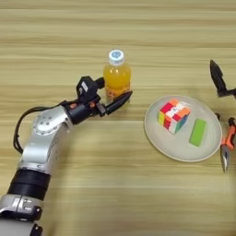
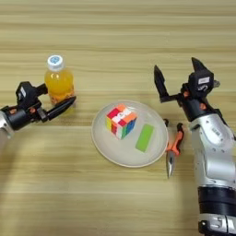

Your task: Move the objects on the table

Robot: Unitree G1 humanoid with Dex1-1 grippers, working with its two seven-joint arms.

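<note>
Left eye view, left hand [image 1: 110, 92] closed around juice bottle [image 1: 117, 76]

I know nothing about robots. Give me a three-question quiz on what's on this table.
1. True or false: the puzzle cube lies on the plate.
2. The left gripper has its jaws around: A) the juice bottle B) the pliers C) the green block
3. Fill in: the right gripper's jaws are ____.

Key: 1 true; 2 A; 3 open
</note>
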